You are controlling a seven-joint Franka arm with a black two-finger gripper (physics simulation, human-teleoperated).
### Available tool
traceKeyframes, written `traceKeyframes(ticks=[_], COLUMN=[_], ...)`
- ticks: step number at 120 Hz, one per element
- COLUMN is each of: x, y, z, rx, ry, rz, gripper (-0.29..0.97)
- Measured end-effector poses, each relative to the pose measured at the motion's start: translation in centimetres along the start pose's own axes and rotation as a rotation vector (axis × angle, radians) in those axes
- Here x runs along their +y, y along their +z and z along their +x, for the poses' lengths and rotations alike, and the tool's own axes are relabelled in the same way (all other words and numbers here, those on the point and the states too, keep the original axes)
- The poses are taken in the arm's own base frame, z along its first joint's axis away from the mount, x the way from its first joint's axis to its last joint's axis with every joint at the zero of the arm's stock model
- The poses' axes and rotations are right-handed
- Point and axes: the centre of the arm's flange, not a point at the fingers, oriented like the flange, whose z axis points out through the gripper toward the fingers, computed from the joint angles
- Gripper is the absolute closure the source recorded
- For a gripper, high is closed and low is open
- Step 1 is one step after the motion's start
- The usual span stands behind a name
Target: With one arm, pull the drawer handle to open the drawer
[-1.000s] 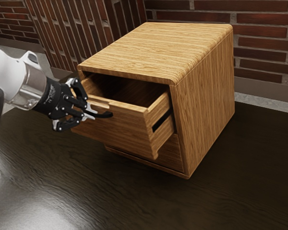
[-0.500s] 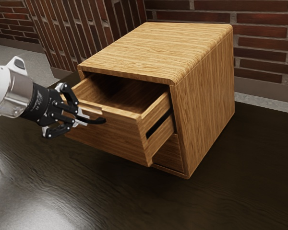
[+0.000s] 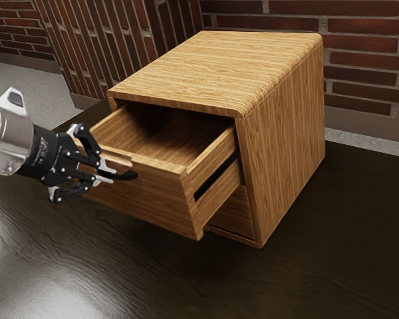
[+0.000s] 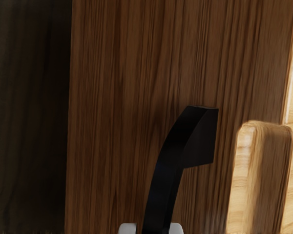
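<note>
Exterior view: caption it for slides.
Black gripper at the black handle of the top drawer, partly open, in a light-wood cabinet on a dark table.

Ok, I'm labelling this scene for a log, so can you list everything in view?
cabinet: one, light wood, standing on the table
drawer: one, same wood, upper slot, partly out toward the exterior view's left
handle: one, black, on the drawer's front
table: one, dark and glossy, under the cabinet
wall: one, red-brown brick, behind the cabinet
arm: one, white and silver, coming in from the exterior view's left
gripper: one, black, at the drawer's front by the handle
</note>
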Motion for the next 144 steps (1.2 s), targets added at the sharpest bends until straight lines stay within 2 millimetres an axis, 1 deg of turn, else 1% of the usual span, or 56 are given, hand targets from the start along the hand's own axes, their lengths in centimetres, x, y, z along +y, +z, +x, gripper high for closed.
traceKeyframes(ticks=[49, 96, 101, 104, 118, 122, 125, 132, 136, 140, 144], x=[-1.9, -3.2, -3.3, -3.3, -3.4, -3.2, -2.9, -0.9, 1.0, 2.7, 4.6], y=[-1.5, -3.0, -3.2, -3.6, -6.7, -8.1, -9.5, -14.9, -17.8, -19.5, -20.1], z=[0.1, 0.3, 0.3, 0.4, 1.6, 2.1, 2.4, 2.4, 1.5, 0.2, -1.1], rx=[-0.012, -0.006, -0.006, -0.003, 0.04, 0.059, 0.075, 0.134, 0.175, 0.205, 0.225], ry=[0.001, 0.011, 0.011, 0.009, -0.018, -0.026, -0.032, -0.046, -0.04, -0.024, -0.005], rz=[-0.011, -0.016, -0.014, -0.014, -0.015, -0.019, -0.027, -0.068, -0.081, -0.076, -0.056], gripper=[0.72, 0.72, 0.69, 0.64, 0.39, 0.34, 0.3, 0.23, 0.2, 0.17, 0.15])
